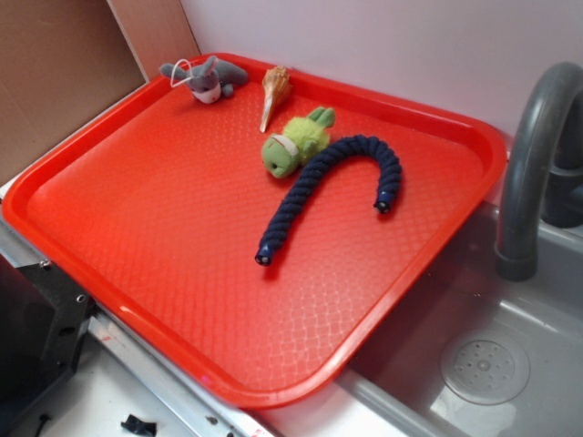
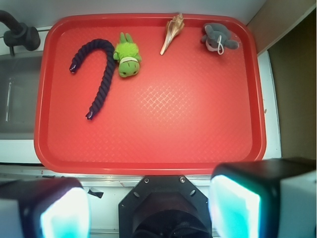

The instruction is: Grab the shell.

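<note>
Nothing grabbed yet: the shell lies untouched at the far edge of the tray.

The red tray (image 1: 127, 273) fills the scene, with a grey sink (image 1: 510, 364) to its right. On it, from largest to smallest, lie a navy rope (image 1: 319, 187), a green plush (image 1: 293, 143), a grey plush (image 1: 208, 78) and, between the two plush toys, the shell (image 1: 274, 91), tip pointing nearward. The gripper (image 2: 148, 208) hangs wide open and empty, well apart above the near rim; the whole reach, descent and closing remain.
</note>
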Robot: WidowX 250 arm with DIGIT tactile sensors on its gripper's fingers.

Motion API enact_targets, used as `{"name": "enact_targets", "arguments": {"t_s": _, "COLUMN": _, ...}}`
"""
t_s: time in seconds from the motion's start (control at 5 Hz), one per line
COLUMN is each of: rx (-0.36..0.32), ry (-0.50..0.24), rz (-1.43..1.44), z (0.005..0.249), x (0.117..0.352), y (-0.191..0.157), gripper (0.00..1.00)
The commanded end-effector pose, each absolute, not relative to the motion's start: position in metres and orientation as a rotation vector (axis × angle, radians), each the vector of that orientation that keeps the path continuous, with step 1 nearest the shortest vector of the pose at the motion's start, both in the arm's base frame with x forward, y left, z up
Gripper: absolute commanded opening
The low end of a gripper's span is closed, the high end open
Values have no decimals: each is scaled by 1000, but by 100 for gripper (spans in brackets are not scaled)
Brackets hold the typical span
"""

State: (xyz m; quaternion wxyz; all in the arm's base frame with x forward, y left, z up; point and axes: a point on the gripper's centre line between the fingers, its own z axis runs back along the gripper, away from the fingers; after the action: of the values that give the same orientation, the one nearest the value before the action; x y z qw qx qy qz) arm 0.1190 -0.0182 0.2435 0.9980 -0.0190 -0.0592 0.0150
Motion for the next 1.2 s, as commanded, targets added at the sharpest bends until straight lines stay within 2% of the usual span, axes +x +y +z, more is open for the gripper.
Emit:
{"name": "enact_targets", "arguments": {"t_s": 0.0, "rx": -38, "ry": -119, "rz": 30, "z": 244, "x": 119, "y": -18, "gripper": 100}}
{"name": "enact_targets", "arguments": {"t_s": 0.2, "rx": -37, "ry": -183, "rz": 120, "z": 237, "x": 133, "y": -14, "gripper": 100}}
{"name": "enact_targets", "arguments": {"t_s": 0.4, "rx": 21, "ry": -323, "rz": 269, "z": 223, "x": 162, "y": -1, "gripper": 100}}
{"name": "enact_targets", "arguments": {"t_s": 0.8, "rx": 116, "ry": -548, "rz": 404, "z": 191, "x": 225, "y": 32, "gripper": 100}}
{"name": "enact_targets", "arguments": {"t_s": 1.0, "rx": 102, "ry": -614, "rz": 405, "z": 169, "x": 256, "y": 41, "gripper": 100}}
